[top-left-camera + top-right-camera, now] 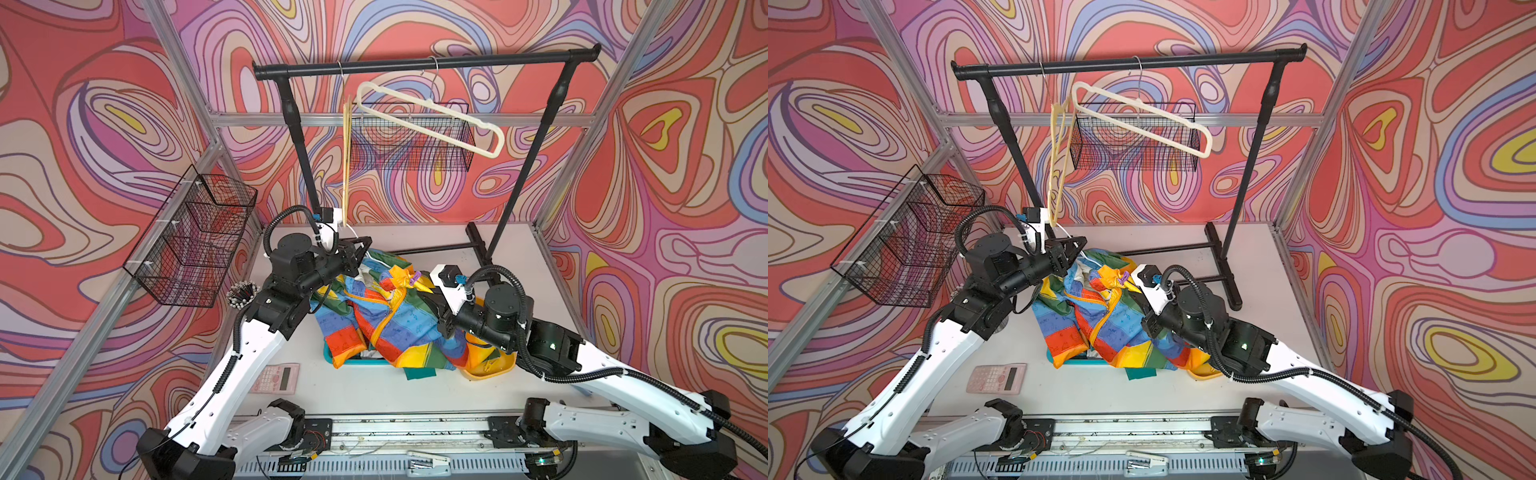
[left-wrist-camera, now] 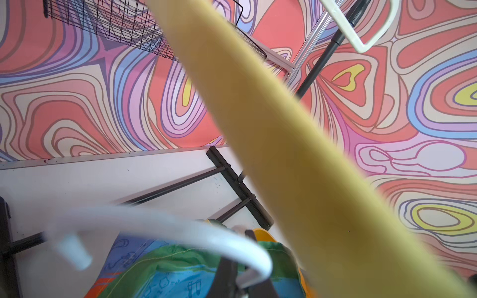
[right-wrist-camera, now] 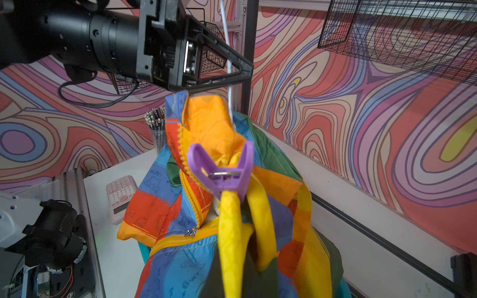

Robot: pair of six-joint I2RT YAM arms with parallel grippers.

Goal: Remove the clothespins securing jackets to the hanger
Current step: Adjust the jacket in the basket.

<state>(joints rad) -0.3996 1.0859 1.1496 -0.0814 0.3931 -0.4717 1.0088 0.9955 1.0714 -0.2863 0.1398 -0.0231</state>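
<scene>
- The left tool point(image 3: 245, 72) was clamped tight on the wire hook of the white hanger point(image 2: 180, 227), holding it above the counter point(image 1: 374, 395), down by the left post of the black rail point(image 1: 415, 63).
- From that hanger drooped the rainbow jacket point(image 1: 374, 316), its lower half heaped over a teal tray point(image 1: 357, 362) and a yellow bowl point(image 1: 494, 369) on the counter.
- And there it was: one purple clothespin point(image 3: 222, 172), biting a bunched yellow-and-orange fold near the jacket's collar, handles pointing up (in both top views just a purple speck on the jacket's top edge, beside the right wrist camera).
- The right tool point(image 1: 433, 300) was moving high up against the jacket's right side, close under the clothespin. Its jaws were shut but hidden by fabric and arm, so I could not tell whether they touched anything.
- On the rail hung two bare hangers, a cream one point(image 1: 493, 143) and a yellowish one point(image 2: 284, 154), the latter slanting right across the left wrist view.
- A pink calculator point(image 1: 276, 378) lay on the counter near the left arm.
</scene>
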